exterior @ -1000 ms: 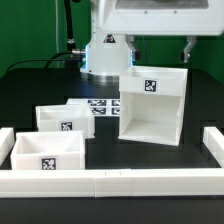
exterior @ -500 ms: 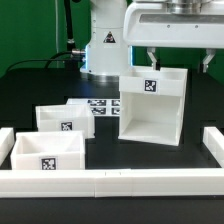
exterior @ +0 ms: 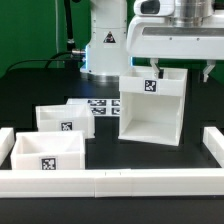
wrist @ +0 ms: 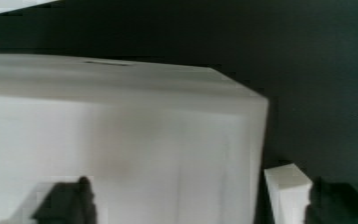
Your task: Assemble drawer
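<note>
Gripper [wrist: 176, 188] spread wide, gripping nothing, above housing [exterior: 150, 112], front tray [exterior: 48, 153] and rear tray [exterior: 62, 118] both empty

White housing [wrist: 123, 130] fills view; fingers [wrist: 60, 205] spread wide.

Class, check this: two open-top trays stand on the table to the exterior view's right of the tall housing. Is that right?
No. The exterior view shows the rear tray and the front tray to the exterior view's left of the housing, not its right; the rest holds.
</note>
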